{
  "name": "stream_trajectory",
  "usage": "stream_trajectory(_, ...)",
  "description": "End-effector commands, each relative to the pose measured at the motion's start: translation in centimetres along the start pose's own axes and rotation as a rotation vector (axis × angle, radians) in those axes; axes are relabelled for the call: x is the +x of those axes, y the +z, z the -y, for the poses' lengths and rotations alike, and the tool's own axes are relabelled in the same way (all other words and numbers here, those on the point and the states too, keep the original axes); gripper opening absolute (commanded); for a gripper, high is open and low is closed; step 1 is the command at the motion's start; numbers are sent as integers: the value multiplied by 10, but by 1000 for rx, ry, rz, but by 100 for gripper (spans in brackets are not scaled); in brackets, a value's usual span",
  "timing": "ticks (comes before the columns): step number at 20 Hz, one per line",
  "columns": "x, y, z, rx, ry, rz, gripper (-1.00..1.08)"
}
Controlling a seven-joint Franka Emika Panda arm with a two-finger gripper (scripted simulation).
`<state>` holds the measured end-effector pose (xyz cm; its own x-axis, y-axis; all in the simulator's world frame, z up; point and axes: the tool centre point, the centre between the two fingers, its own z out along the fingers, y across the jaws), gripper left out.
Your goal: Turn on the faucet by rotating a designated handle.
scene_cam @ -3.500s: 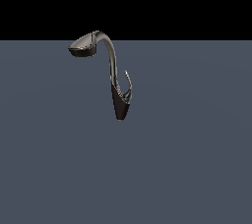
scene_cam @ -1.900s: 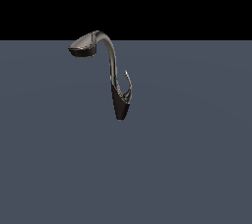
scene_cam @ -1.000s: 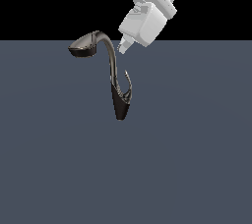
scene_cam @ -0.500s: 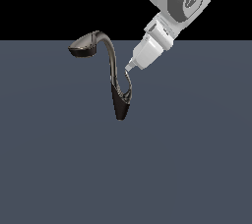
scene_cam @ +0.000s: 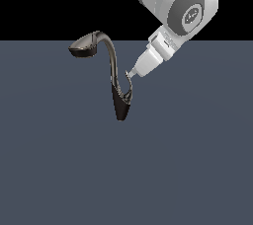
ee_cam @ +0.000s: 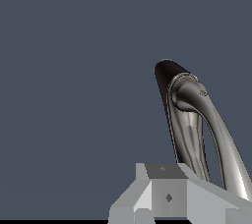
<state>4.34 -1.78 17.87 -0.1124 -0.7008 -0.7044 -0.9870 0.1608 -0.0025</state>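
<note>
The handle [scene_cam: 130, 83] curls up from the right of the faucet [scene_cam: 114, 78], which stands mid-scene on the grey counter [scene_cam: 197, 169]. My gripper [scene_cam: 132, 73] sits at its tip; I cannot tell how wide it is, and it holds nothing. I fear the tip slips off that thin lever, shoving the gooseneck instead.

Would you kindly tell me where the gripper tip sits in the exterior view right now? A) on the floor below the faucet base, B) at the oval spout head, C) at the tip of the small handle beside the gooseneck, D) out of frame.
C: the gripper meets the tip of the handle on the exterior view's right of the faucet.
</note>
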Motion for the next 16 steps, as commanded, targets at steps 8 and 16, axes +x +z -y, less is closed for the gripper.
stream_trajectory(8,-3,1,-11,3,4,2,-100)
stream_trajectory(16,-12,1,-35,3,5,3,-100)
